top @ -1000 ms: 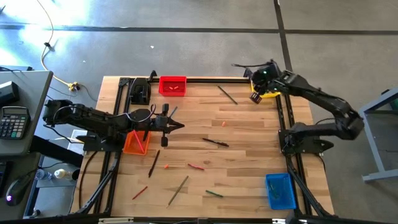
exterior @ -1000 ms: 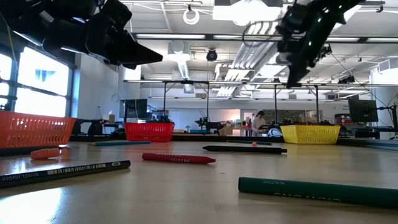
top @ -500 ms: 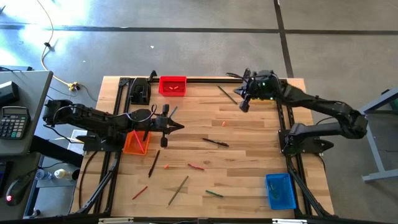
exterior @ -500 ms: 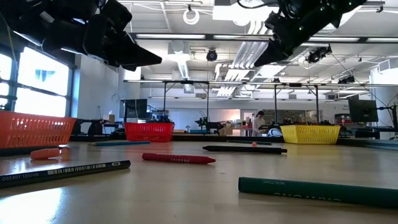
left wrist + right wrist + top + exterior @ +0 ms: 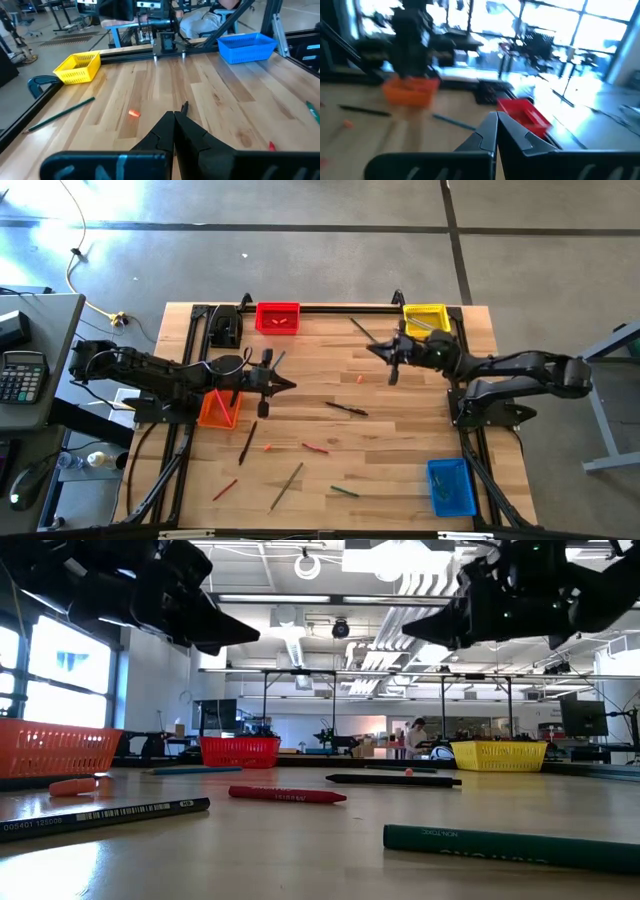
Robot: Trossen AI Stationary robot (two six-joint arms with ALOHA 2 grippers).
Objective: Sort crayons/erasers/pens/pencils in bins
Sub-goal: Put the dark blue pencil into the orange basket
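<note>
The small rectangular yellow plastic bin is sitting at the table's far right edge (uncovered), while the right gripper, clenched and empty, is hovering just beside it; the left gripper is also clenched.

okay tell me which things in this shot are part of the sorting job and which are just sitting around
Part of the job:
red bin, yellow bin, orange bin, blue bin
black pen
red crayon
green pencil
small eraser

Just lying about:
calculator on the side desk
yellow cable on the floor
</note>
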